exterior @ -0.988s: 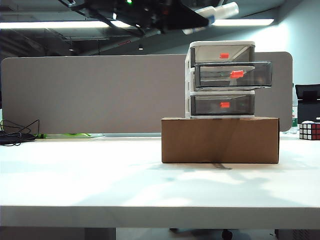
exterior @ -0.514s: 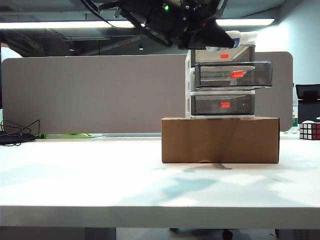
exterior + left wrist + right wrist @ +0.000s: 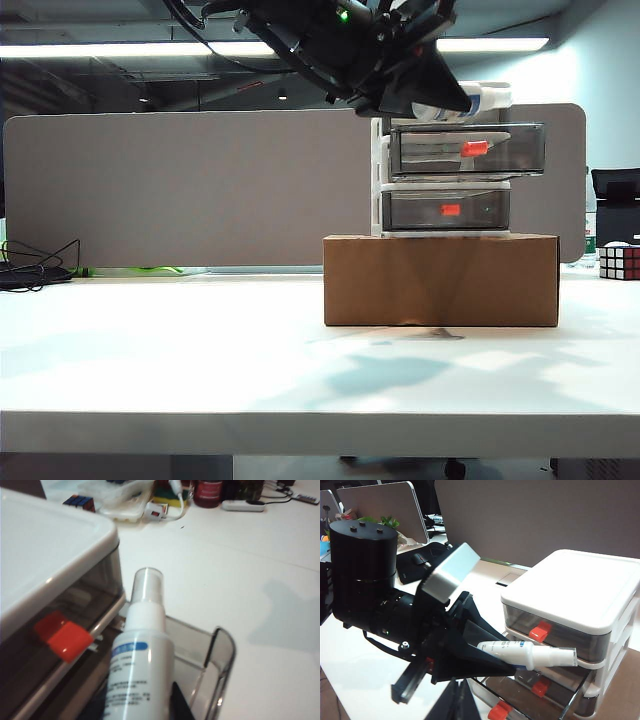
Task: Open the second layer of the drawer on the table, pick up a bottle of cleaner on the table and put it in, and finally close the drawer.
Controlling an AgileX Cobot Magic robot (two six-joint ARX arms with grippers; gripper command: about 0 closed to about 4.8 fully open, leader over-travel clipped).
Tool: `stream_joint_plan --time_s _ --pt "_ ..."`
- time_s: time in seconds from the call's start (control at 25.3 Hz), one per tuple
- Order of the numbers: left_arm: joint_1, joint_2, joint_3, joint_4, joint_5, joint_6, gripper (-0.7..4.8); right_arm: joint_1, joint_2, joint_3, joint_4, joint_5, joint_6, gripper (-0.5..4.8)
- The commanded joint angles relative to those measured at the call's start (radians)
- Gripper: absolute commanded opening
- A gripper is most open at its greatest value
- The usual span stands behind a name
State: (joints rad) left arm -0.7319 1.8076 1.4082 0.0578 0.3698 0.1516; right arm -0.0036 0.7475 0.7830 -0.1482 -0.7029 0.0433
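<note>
The drawer [image 3: 445,160] stands on a brown cardboard box [image 3: 440,280] on the table [image 3: 200,350]. Its second layer [image 3: 467,150] is pulled out toward the camera, orange-red tab in front. My left gripper [image 3: 432,95] hangs just above that layer, shut on the bottle of cleaner [image 3: 470,100], which lies nearly level with its cap to the right. In the left wrist view the bottle of cleaner [image 3: 141,645] points out over the open second layer [image 3: 222,652] beside the drawer's white top [image 3: 45,555]. My right gripper [image 3: 462,697] is shut and holds nothing, back from the drawer [image 3: 575,587].
A Rubik's cube [image 3: 619,261] sits at the table's far right. Black cables [image 3: 35,268] lie at the far left. A grey partition [image 3: 190,190] runs behind the table. The left arm's black body [image 3: 365,580] fills much of the right wrist view.
My left arm has come down and to the right with the bottle, from above the drawer unit to just over the open second layer. The top tier's front is now hidden behind it.
</note>
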Motion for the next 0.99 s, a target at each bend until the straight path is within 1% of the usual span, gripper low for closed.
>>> stream_joint_plan --time_s 0.04,0.36,0.55,0.63,0.71,0.75,0.79,0.87,0.91,0.95,0.99 --pt "-0.008 -0.006 0.008 0.007 -0.038 -0.006 1.88 0.000 -0.003 0.006 0.011 0.002 -0.004 -0.05" --pt "-0.010 -0.009 0.008 0.002 -0.045 -0.011 1.94 0.000 -0.003 0.006 0.011 0.003 -0.004 -0.05" --pt "-0.009 -0.059 0.010 -0.051 -0.045 0.001 1.92 0.000 0.002 0.006 0.011 0.019 -0.004 -0.05" --pt "-0.009 -0.092 0.009 -0.069 -0.043 0.014 1.59 0.000 0.010 0.006 0.011 0.020 -0.004 -0.05" --pt "-0.006 -0.127 0.009 -0.094 -0.040 0.017 0.88 0.000 0.019 0.006 0.008 0.020 -0.004 -0.05" --pt "-0.005 -0.168 0.009 -0.138 -0.040 0.050 -0.15 0.000 0.024 0.006 0.004 0.020 -0.004 -0.05" --pt "0.000 -0.194 0.009 -0.171 -0.032 0.093 -0.05 0.000 0.024 0.006 -0.002 0.019 -0.004 -0.05" --pt "0.000 -0.233 0.009 -0.240 -0.024 0.190 -0.05 0.000 0.025 0.006 -0.015 0.020 -0.020 -0.05" --pt "0.000 -0.247 0.009 -0.271 -0.015 0.220 -0.05 0.000 0.025 0.005 -0.031 0.020 -0.031 -0.05" --pt "0.000 -0.257 0.009 -0.309 0.014 0.257 -0.05 0.000 0.029 0.005 -0.043 0.019 -0.047 -0.05" --pt "0.001 -0.264 0.009 -0.382 0.091 0.306 -0.05 0.000 0.041 0.005 -0.051 0.019 -0.056 -0.05"
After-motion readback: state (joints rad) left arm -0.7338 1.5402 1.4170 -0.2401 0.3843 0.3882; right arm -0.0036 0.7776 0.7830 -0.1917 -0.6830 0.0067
